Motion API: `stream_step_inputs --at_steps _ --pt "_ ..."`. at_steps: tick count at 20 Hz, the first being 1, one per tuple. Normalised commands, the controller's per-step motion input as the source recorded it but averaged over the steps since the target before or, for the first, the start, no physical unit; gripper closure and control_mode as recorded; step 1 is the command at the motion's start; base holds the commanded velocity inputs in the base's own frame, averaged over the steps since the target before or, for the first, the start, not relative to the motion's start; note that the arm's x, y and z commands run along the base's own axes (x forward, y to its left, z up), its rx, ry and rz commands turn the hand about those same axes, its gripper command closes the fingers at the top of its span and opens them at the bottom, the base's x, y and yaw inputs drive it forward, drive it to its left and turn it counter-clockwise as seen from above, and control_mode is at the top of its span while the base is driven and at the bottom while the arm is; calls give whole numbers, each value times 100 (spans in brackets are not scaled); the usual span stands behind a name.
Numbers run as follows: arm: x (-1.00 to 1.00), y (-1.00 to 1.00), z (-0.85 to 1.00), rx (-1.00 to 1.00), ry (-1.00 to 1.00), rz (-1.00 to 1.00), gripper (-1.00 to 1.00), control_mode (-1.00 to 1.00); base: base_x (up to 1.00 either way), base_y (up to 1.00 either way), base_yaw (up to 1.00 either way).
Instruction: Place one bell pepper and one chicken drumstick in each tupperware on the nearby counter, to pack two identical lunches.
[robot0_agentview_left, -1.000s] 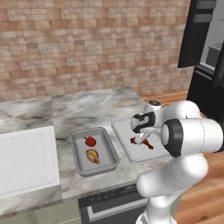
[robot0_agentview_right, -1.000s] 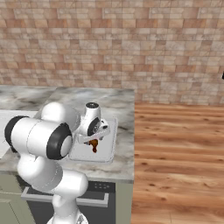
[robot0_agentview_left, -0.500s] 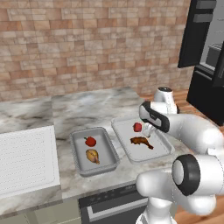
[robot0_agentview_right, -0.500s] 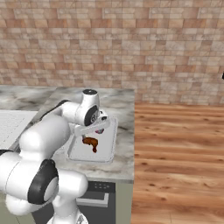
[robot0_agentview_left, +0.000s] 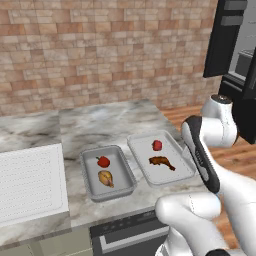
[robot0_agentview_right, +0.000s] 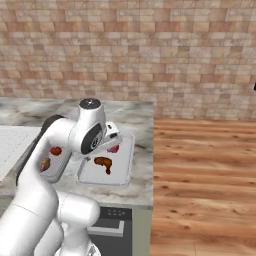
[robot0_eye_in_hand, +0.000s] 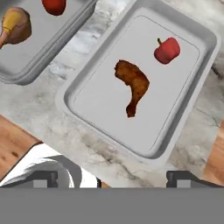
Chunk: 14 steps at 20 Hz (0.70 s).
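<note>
On the counter stand two grey tupperware. The narrower one holds a red bell pepper and a golden chicken drumstick. The wider one holds a second bell pepper and a darker drumstick. The hand view looks down on this wider tupperware, its pepper and its brown drumstick. My gripper hovers above the container's near rim, open and holding nothing. The right base view has the same pepper and drumstick below my hand.
A white ribbed slab lies at the counter's left end. A tall black appliance stands to the right. The counter ends just right of the wider container, with wooden floor beyond. A brick wall backs the counter.
My hand has lifted and drawn back from the wider tupperware, and its jaws have spread wider. The dark drumstick stays lying in that container.
</note>
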Motion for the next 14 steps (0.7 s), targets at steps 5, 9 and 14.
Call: stream_step_inputs --at_steps 5,9,14 --pt "-47 0 32 -1 -19 0 -100 -100 0 0 0" --pt "0 0 0 0 0 0 -100 -100 0 0 0" --pt "0 0 0 0 0 0 -100 -100 0 0 0"
